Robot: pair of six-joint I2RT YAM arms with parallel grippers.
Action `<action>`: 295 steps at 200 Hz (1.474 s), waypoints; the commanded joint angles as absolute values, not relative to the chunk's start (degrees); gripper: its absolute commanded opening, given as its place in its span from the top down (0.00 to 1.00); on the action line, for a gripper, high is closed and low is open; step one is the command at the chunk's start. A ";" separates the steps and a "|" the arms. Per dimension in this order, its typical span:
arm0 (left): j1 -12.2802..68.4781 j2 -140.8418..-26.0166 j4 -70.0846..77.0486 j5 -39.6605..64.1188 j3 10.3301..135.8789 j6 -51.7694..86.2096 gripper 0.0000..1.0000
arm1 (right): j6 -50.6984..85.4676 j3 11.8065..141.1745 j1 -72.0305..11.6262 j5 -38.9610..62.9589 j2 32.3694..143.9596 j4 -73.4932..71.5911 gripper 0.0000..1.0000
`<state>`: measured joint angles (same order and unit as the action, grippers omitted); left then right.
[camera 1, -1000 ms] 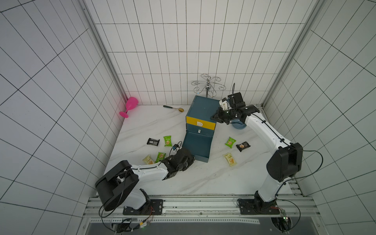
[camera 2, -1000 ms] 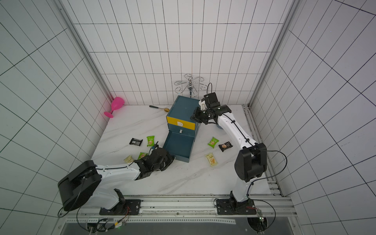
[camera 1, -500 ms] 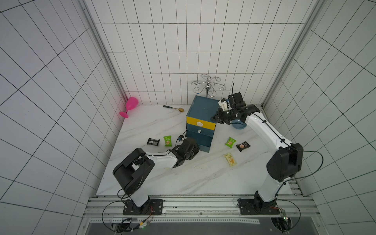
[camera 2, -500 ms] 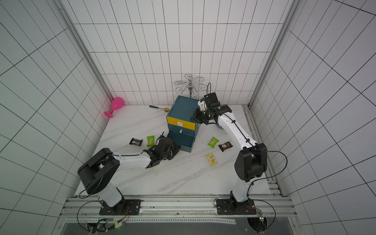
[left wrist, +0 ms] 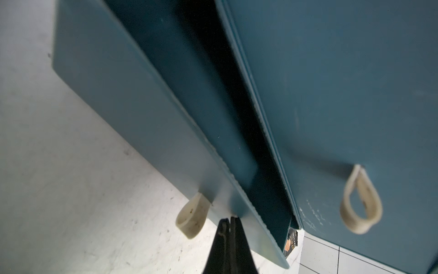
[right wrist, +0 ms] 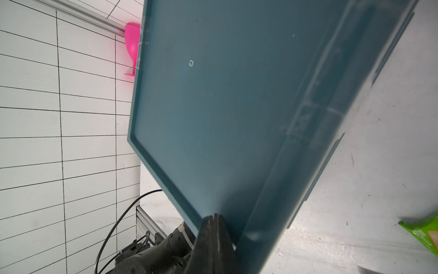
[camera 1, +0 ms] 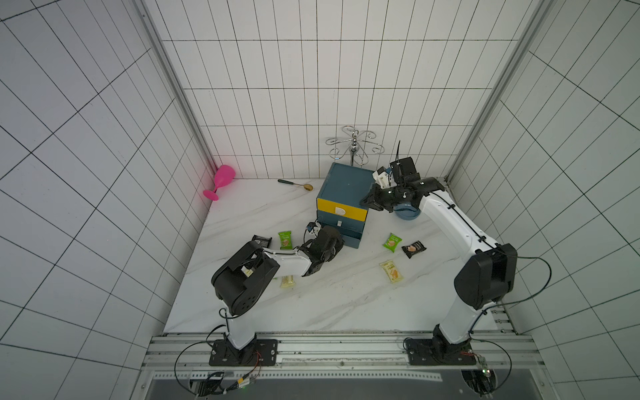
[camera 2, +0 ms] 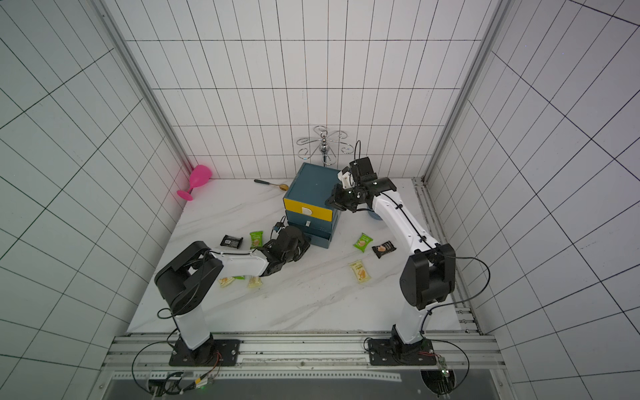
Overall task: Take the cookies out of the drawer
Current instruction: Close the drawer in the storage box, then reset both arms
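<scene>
Left wrist view is showing the left claw (left wrist: 230, 219) pinched together and empty, its tip resting against the front of the dark blue plastic bottom drawer (left wrist: 142, 106), just beside that drawer's cream fabric loop pull (left wrist: 192, 218). The bottom drawer is standing slightly out of the dark blue three-tier plastic cabinet (camera 1: 346, 183), and the strip of its inside on show is looking dark and bare. The right claw (right wrist: 215, 217) is also pressed together, holding nothing, and bearing on the cabinet's top by its near right corner.

The cookies (camera 1: 285, 240), small pillow-shaped sealed packets, are lying out on the white marble-patterned surface (camera 1: 329, 311). A green and a black one (camera 1: 260, 240) are sitting left of the cabinet, and a pale yellow one (camera 1: 288, 281) is lying nearer, beside the left arm. Green (camera 1: 392, 241), black (camera 1: 413, 248) and pale yellow (camera 1: 391, 270) ones are lying to the right.

A black wrapper (left wrist: 291, 239) is peeking past the drawer's end corner. I cannot tell whether it is lying inside or beyond.

The task is looking nearly done, but risks are remaining. The narrow tip is pushing off-centre, so the drawer could be skewing and jamming. If the right claw is slipping off the smooth top, the light cabinet could be skidding toward the far wall. A packet hiding in the dark part would be getting closed in
</scene>
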<state>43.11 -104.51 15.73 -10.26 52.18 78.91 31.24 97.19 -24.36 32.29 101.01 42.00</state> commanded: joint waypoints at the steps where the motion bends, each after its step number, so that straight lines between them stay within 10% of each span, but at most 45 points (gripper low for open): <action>1: 42.98 -104.10 19.22 -16.48 53.51 81.34 1.00 | 29.97 95.71 -23.76 30.67 103.36 48.26 1.00; 122: 43.75 -106.32 36.65 -15.96 48.59 85.32 0.98 | 28.83 94.68 -23.15 32.17 102.74 48.70 1.00; 171: 44.15 -92.02 34.32 -14.16 37.22 83.11 0.74 | 28.65 95.05 -22.86 31.47 101.06 48.09 1.00; 295: 41.34 -39.10 -31.89 -13.65 54.20 47.34 0.23 | 26.92 98.00 -22.41 27.15 87.45 49.29 0.39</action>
<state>43.07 -43.27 -14.26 -9.58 50.15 55.51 28.32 97.08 -22.83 29.28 92.20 47.11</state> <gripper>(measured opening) 0.723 0.592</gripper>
